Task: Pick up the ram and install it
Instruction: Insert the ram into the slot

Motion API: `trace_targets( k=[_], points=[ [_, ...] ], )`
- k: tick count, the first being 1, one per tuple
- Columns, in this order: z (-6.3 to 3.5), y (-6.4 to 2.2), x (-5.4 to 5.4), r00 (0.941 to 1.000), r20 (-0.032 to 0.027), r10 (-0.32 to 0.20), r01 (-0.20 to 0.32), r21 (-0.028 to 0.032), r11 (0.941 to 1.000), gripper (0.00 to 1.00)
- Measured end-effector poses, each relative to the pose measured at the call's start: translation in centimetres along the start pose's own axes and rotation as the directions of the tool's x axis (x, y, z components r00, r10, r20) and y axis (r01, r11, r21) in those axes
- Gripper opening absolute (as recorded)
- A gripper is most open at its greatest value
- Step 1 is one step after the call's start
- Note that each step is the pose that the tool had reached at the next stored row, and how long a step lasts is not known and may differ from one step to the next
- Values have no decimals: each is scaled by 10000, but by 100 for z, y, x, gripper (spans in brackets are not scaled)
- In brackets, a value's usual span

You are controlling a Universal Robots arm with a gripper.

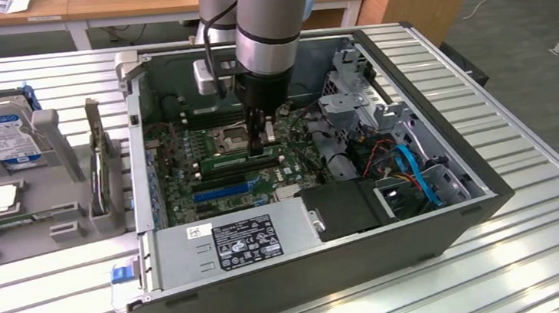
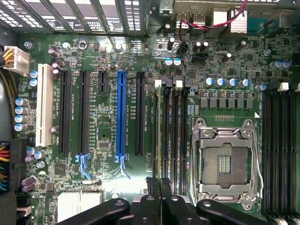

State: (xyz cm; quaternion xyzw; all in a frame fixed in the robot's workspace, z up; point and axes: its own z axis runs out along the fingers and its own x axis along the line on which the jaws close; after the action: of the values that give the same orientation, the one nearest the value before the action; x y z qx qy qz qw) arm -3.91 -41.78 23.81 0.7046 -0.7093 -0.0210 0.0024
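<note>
The ram (image 1: 231,161) is a long green stick standing on edge along the memory slots of the motherboard (image 1: 182,162), inside the open computer case (image 1: 332,274). My gripper (image 1: 257,148) reaches straight down into the case and is shut on the stick's upper edge near one end. In the wrist view the two black fingers (image 2: 151,187) press together over the memory slots beside the CPU socket (image 2: 225,161), and the ram (image 2: 162,140) shows edge-on as a thin line running away from them.
A grey holder (image 1: 19,220) at the exterior view's left carries a hard drive (image 1: 0,129) and an upright expansion card (image 1: 101,170). In the case are a power supply (image 1: 241,241), drive cage (image 1: 357,103) and blue and red cables (image 1: 414,166). Expansion slots (image 2: 122,112) lie to one side of the memory slots.
</note>
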Motion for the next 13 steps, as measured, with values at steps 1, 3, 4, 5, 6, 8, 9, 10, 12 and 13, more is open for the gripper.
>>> trace_targets(
  k=[1,3,4,5,6,8,9,10,12,13],
  points=[
    [2,0,0,10000,0,7,-7,0,10000,12],
    [7,0,0,10000,2,25,-25,1,10000,12],
    [10,0,0,10000,2,34,-34,1,10000,12],
    [12,0,0,10000,3,44,-44,1,10000,12],
    [15,0,0,10000,3,55,-55,2,10000,12],
    [19,0,1,10000,2,74,-74,2,10000,12],
    [20,0,1,10000,2,76,-76,2,10000,12],
    [21,-1,1,10000,4,77,-77,3,10000,12],
    [21,-1,0,10000,4,80,-80,2,10000,12],
    [21,-3,0,10000,4,80,-80,3,10000,12]
  ],
)
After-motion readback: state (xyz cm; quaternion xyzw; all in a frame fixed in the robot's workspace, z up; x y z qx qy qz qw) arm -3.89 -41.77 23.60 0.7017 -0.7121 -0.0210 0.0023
